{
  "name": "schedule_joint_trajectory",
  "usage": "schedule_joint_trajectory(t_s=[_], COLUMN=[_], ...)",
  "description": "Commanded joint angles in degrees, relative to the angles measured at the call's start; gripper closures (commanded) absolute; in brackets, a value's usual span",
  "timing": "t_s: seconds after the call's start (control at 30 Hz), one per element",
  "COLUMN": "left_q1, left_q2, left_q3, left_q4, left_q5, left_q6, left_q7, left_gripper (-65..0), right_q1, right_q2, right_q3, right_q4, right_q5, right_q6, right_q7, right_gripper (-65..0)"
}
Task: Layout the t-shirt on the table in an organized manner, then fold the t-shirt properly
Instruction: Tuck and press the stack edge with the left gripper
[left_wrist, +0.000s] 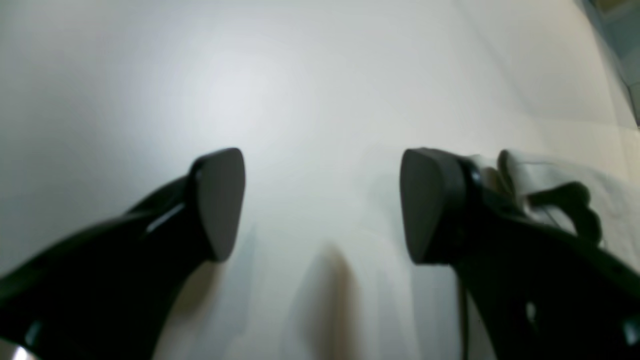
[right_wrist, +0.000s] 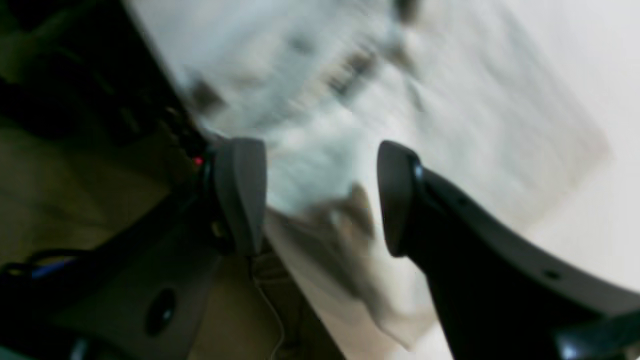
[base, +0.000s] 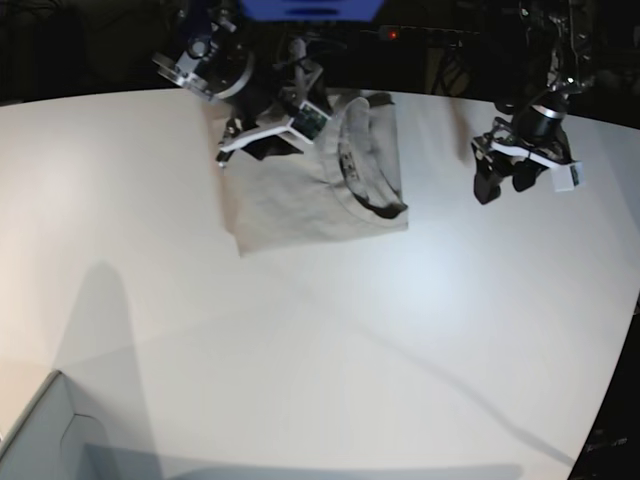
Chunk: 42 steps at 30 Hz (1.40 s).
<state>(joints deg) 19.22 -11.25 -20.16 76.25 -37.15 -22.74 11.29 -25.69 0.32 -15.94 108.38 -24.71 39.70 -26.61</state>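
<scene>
The light grey-beige t-shirt (base: 300, 195) lies folded into a rough rectangle at the far middle of the white table (base: 320, 340), its collar (base: 365, 195) toward the right side. My right gripper (base: 262, 143) hovers over the shirt's far left corner. In the blurred right wrist view it (right_wrist: 320, 195) is open, with shirt cloth (right_wrist: 450, 125) below it and nothing held. My left gripper (base: 502, 185) is to the right of the shirt, apart from it. In the left wrist view it (left_wrist: 322, 205) is open and empty above bare table (left_wrist: 250, 90), with the shirt's edge (left_wrist: 540, 175) behind its right finger.
A pale box corner (base: 40, 430) sits at the front left. The table's curved edge (base: 600, 400) runs down the right side. Dark equipment and cables (base: 300, 20) stand behind the far edge. An arm's shadow crosses the table's right half.
</scene>
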Motion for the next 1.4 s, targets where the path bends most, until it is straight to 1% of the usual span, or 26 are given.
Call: schedule_joint_trajectory(t_s=[0.0, 0.07, 0.13, 0.2, 0.3, 0.43, 0.63, 0.77, 0.87, 0.93, 1.13, 1.17, 1.23, 1.27, 1.37], left_q1=[0.69, 1.83, 2.97, 3.68, 4.12, 3.77, 3.15, 0.34, -2.65, -3.71, -7.22, -7.57, -8.19, -8.63, -10.30], left_q2=[-0.32, -0.14, 0.12, 0.65, 2.85, 5.40, 9.62, 10.15, 9.71, 9.71, 9.97, 9.97, 9.97, 9.97, 10.06], left_q3=[0.16, 1.13, 3.33, 3.77, 3.86, 3.86, 3.86, 4.03, 6.40, 7.72, 9.48, 9.48, 9.48, 9.48, 9.48], left_q4=[1.25, 3.09, 5.47, 7.93, 10.39, 13.20, 16.54, 14.08, 10.39, 9.07, 5.91, 5.38, 4.24, 3.80, 1.51], left_q5=[-0.88, -2.81, -5.10, -7.38, -9.23, -9.32, -9.14, -9.05, -9.05, -9.05, -9.14, -9.23, -9.32, -9.32, -9.49], left_q6=[-0.77, -0.77, -0.77, -0.77, -0.77, -0.77, -0.77, -0.51, -0.51, -0.42, -0.42, -0.42, -0.60, -0.60, -0.77], left_q7=[-1.22, -0.96, 1.50, 3.61, 5.99, 9.50, 13.37, 13.63, 14.78, 14.60, 14.60, 14.69, 14.43, 14.43, 14.43], left_gripper=[-47.1, -47.2, -47.2, -47.2, -47.2, -47.2, -46.9, -46.7, -46.7, -46.7, -46.5, -45.8, -40.8, -36.9, -20.3], right_q1=[0.15, 0.68, 0.86, 1.91, 2.26, 2.79, 2.97, 2.97, 2.97, 3.06, 3.06, 3.14, 3.14, 3.14, 3.14], right_q2=[-0.27, -0.27, -0.27, -0.27, -0.27, -0.27, -0.27, -0.27, -0.10, -0.01, -0.19, -0.10, -0.01, -0.01, -0.01], right_q3=[0.34, 1.57, 3.24, 4.30, 5.35, 7.20, 7.20, 7.20, 7.20, 7.20, 10.19, 10.54, 11.42, 11.68, 11.94], right_q4=[1.20, 1.20, 1.20, 1.29, 1.29, 1.29, 1.29, 1.29, 1.29, 1.29, 1.29, 1.29, 1.29, 1.29, 1.29], right_q5=[0.75, 0.75, 0.75, 0.75, 0.75, 0.75, 0.75, 0.75, 0.75, 0.75, 0.75, 0.75, 0.75, 0.75, 0.75], right_q6=[0.30, 0.30, 0.30, 0.30, 0.30, 0.30, 0.30, 0.30, 0.30, 0.30, 0.30, 0.30, 0.30, 0.30, 0.30], right_q7=[1.34, 1.34, 1.34, 1.34, 1.34, 1.34, 1.25, 1.07, 0.98, 0.98, 1.25, 1.25, 1.25, 1.25, 1.25], right_gripper=[-33.8, -33.8, -33.8, -33.8, -33.8, -33.8, -33.8, -33.8, -33.8, -33.8, -33.8, -33.8, -33.8, -33.8, -33.8])
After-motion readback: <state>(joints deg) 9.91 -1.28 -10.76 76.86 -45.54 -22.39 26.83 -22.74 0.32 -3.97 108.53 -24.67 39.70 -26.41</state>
